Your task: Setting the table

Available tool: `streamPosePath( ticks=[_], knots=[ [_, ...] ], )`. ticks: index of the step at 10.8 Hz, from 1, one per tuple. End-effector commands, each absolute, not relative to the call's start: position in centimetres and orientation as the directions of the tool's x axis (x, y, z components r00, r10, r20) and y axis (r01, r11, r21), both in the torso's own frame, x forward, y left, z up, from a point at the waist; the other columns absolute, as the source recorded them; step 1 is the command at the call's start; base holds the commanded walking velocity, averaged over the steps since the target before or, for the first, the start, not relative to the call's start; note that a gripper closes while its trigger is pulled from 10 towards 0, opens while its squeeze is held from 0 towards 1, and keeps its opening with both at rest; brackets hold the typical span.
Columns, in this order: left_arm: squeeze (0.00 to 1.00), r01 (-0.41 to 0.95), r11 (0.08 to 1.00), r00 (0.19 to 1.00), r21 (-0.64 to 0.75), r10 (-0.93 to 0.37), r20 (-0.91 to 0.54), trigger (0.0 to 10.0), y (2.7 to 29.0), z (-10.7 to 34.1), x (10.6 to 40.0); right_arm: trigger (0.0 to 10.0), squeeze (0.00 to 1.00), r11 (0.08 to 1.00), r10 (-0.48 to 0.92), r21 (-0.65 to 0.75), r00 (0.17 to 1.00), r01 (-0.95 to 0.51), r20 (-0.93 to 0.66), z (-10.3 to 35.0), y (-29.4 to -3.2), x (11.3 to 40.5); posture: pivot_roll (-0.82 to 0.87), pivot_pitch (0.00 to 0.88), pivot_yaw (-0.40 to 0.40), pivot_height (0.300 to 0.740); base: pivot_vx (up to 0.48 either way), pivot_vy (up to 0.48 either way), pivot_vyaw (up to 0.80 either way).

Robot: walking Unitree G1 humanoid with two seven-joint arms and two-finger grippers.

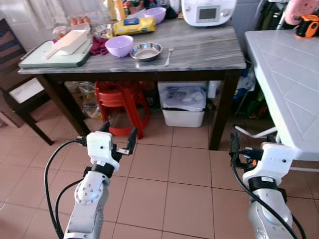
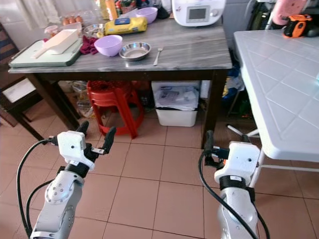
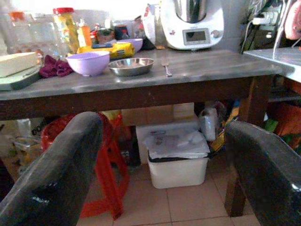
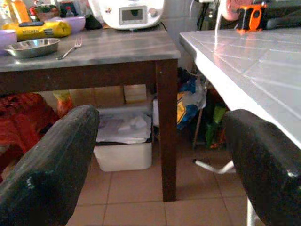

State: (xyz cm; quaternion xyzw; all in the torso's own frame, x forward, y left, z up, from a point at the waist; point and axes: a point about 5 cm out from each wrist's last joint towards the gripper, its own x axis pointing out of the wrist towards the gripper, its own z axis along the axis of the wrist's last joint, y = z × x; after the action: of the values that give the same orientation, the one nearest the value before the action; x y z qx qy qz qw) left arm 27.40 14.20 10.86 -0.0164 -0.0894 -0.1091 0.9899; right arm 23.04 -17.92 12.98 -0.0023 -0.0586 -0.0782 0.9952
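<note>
Both grippers, left [image 1: 118,134] and right [image 4: 155,155], spread empty, short of dark table [image 1: 209,50].

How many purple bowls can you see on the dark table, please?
2. One purple bowl sits near the front, beside the metal bowl; the other is at the back, by the yellow packet. Clutter there may hide more.

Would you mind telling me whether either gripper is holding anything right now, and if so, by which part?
Nothing is held. The left gripper and the right gripper are both open and empty, above the tiled floor, short of the table.
</note>
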Motion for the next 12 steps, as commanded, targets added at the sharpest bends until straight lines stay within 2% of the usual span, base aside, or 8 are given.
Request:
streamPosePath(
  ticks=[1, 2, 6, 9, 12],
  knots=[
    [0.00, 0.201, 0.980, 0.964, 0.004, -0.199, 0.179, 10.0, 14.58, 10.80, 27.52, 10.0, 0.00, 0.992, -0.125, 0.009, 0.987, 0.124, 0.104, 12.76, -17.43, 22.89, -0.11, 0.076, 0.140, 0.740, 0.000, 0.000, 0.00],
    [0.00, 0.221, 0.975, 0.962, -0.006, -0.217, 0.163, 10.0, 14.44, 10.67, 27.54, 10.0, 0.00, 0.992, -0.125, 0.005, 0.988, 0.125, 0.089, 12.50, -17.25, 22.76, -0.11, 0.078, 0.140, 0.740, 0.000, 0.000, 0.00],
    [0.00, 0.246, 0.969, 0.959, -0.021, -0.240, 0.153, 10.0, 14.14, 10.59, 27.70, 10.0, 0.00, 0.992, -0.126, 0.034, 0.990, 0.124, 0.067, 12.26, -17.25, 22.90, -0.11, 0.080, 0.141, 0.740, 0.000, -0.342, 0.00],
    [0.00, 0.263, 0.964, 0.955, -0.024, -0.257, 0.151, 10.0, 13.99, 10.59, 27.72, 10.0, 0.00, 0.992, -0.122, 0.039, 0.990, 0.119, 0.072, 12.30, -17.13, 22.96, -0.11, 0.081, 0.144, 0.740, 0.000, -0.412, -0.67],
    [0.00, 0.271, 0.962, 0.952, -0.020, -0.265, 0.151, 10.0, 14.00, 10.66, 27.81, 10.0, 0.00, 0.992, -0.122, 0.038, 0.990, 0.120, 0.067, 12.15, -17.13, 23.01, -0.11, 0.081, 0.150, 0.740, 0.000, -0.416, 0.00]
  ],
)
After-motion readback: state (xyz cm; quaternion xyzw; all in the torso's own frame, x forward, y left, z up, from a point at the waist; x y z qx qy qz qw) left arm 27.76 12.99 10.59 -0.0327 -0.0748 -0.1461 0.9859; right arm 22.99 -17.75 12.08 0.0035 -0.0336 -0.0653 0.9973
